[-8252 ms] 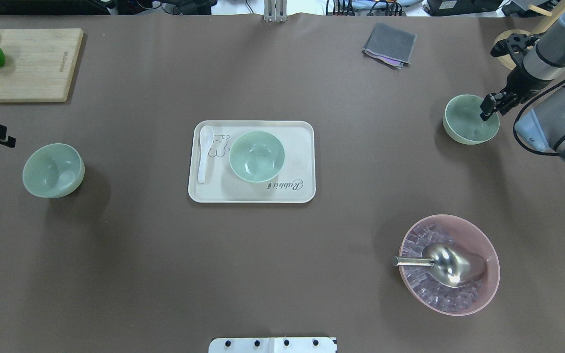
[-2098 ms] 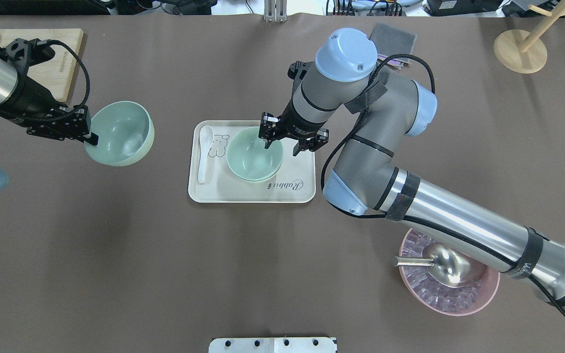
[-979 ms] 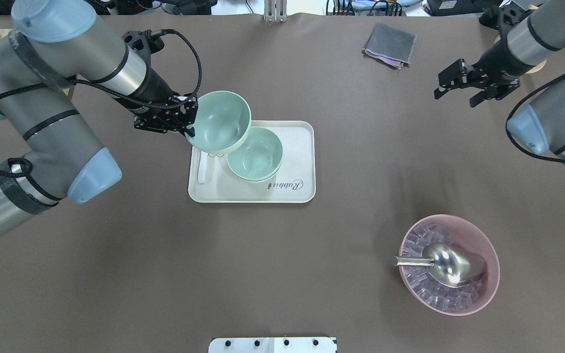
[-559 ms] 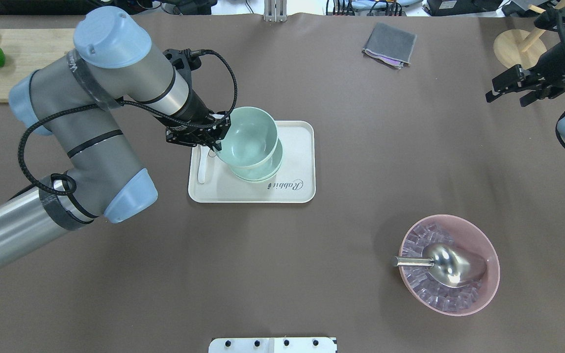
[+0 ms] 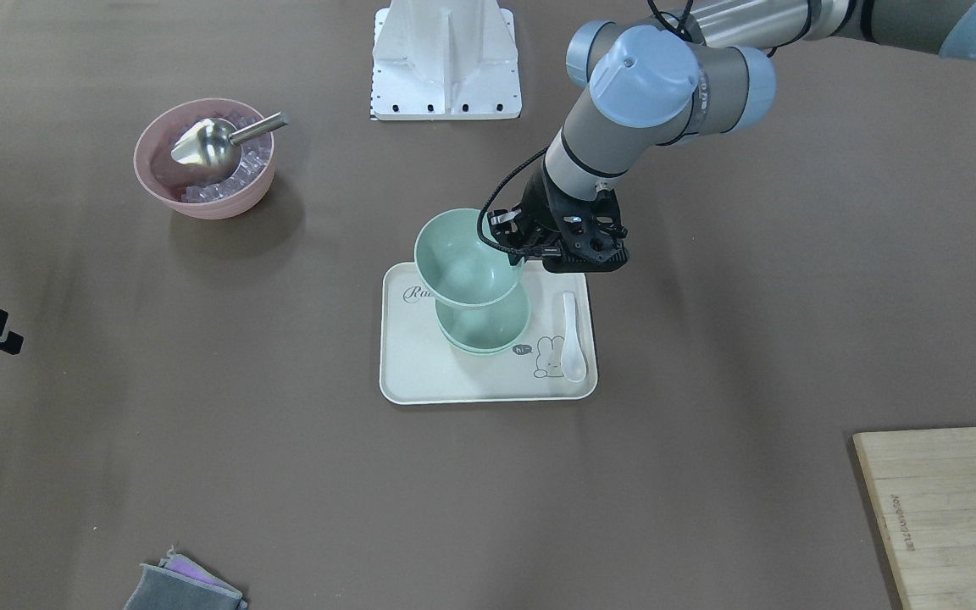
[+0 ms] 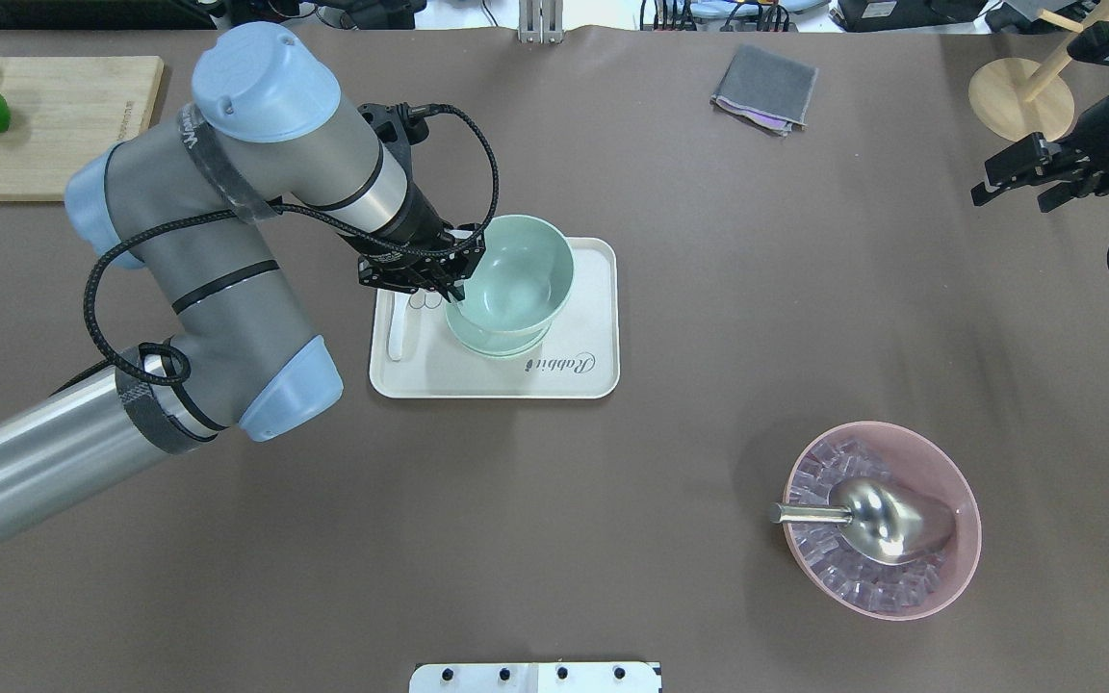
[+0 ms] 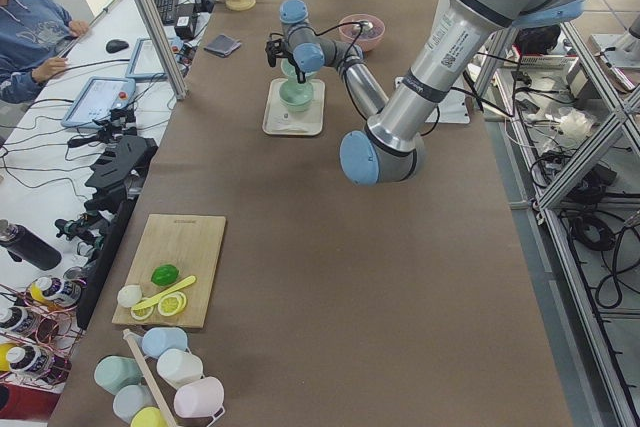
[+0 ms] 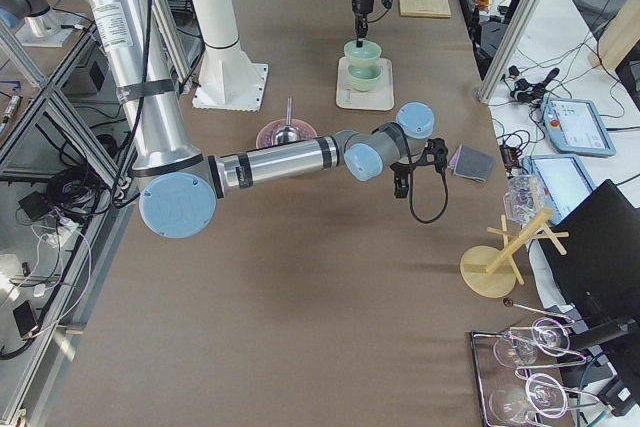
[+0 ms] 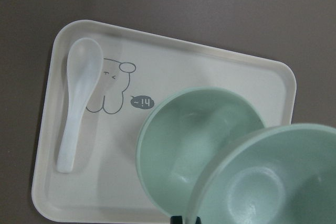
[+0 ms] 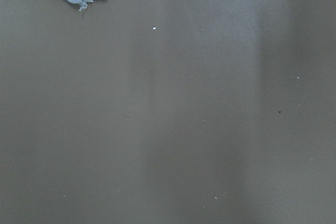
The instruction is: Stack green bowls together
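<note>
Two pale green bowls (image 6: 502, 346) sit nested on the cream tray (image 6: 593, 377); they also show in the front view (image 5: 488, 329) and the left wrist view (image 9: 191, 142). My left gripper (image 6: 453, 286) is shut on the rim of a third green bowl (image 6: 519, 272) and holds it tilted just above the nested pair, overlapping them. The held bowl fills the lower right of the left wrist view (image 9: 273, 182). My right gripper (image 6: 1018, 191) is open and empty at the far right, well away from the tray.
A white spoon (image 6: 401, 327) lies on the tray's left side. A pink bowl (image 6: 959, 568) with ice and a metal scoop stands front right. A grey cloth (image 6: 764, 89), a wooden stand (image 6: 1021, 96) and a cutting board (image 6: 54, 125) are at the back.
My left gripper has carried the third green bowl rightward from the table's left side to over the nested pair. My right arm has drawn back a little further right, still open.
</note>
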Controlling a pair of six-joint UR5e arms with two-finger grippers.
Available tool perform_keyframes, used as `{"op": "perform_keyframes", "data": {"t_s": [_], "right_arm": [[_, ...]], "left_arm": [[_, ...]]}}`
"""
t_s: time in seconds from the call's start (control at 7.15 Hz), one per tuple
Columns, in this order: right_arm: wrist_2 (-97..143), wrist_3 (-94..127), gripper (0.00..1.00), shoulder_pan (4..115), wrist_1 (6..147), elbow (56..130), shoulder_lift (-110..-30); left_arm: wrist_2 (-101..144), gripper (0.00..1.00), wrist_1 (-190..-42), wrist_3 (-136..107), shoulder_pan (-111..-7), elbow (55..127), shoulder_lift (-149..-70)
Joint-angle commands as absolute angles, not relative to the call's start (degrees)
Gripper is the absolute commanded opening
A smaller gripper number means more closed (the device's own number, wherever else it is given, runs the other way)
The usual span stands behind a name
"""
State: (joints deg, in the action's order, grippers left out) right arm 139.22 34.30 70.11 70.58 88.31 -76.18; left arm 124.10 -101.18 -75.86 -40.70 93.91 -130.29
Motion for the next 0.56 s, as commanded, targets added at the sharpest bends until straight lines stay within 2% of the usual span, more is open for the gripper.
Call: {"op": "perform_keyframes", "data": {"t_s": [0.0, 0.42], "right_arm": [[139.2, 34.3, 1.00, 70.1, 70.6, 88.3, -76.2], [139.2, 34.3, 1.00, 70.0, 70.6, 88.2, -76.2]], "left_arm": [[124.1, 0.00, -108.3, -75.8, -40.8, 90.0, -130.2], [124.1, 0.00, -109.2, -76.0, -40.8, 89.7, -130.0]]}}
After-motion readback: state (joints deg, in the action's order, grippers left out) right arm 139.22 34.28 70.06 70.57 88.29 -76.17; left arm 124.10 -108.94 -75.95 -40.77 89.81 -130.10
